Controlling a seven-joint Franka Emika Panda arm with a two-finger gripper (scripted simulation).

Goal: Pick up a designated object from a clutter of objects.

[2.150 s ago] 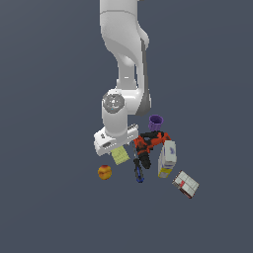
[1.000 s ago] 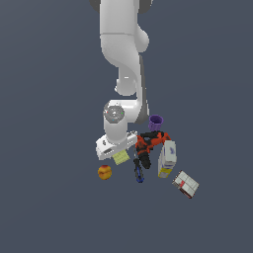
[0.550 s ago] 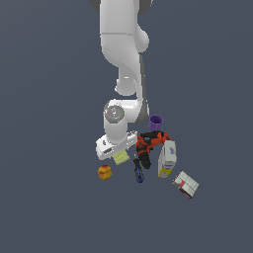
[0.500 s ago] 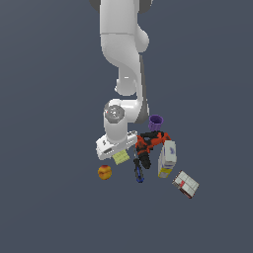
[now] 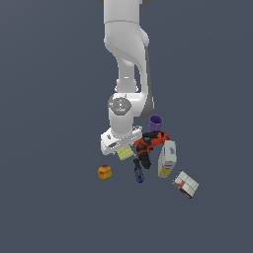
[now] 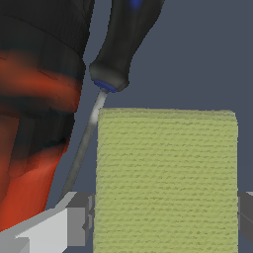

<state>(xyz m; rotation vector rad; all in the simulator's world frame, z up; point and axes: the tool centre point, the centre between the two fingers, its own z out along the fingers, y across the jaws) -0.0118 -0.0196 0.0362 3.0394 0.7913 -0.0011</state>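
The designated object, a flat pale yellow-green pad [image 5: 125, 152] with a woven grid texture, lies at the exterior view's left edge of the clutter. In the wrist view the pad [image 6: 165, 173] fills the space between my two fingers. My gripper [image 5: 123, 147] is down on it, with the grey fingertips [image 6: 79, 225] touching its two sides; the gripper [image 6: 165, 225] looks shut on the pad. The white hand hides part of the pad in the exterior view.
A blue-handled screwdriver [image 5: 139, 170] lies right beside the pad, its shaft [image 6: 84, 148] almost against it. The red-black drill [image 5: 148, 143], purple cup [image 5: 155, 122], white-yellow carton [image 5: 166, 159] and white-red box [image 5: 186, 184] lie toward the exterior view's right. The red-yellow fruit [image 5: 104, 172] sits apart on the left.
The arm came down onto the pad between the earliest frame and one second ago. Over the last second it has moved a little up and to the right in the exterior view, carrying the pad with it.
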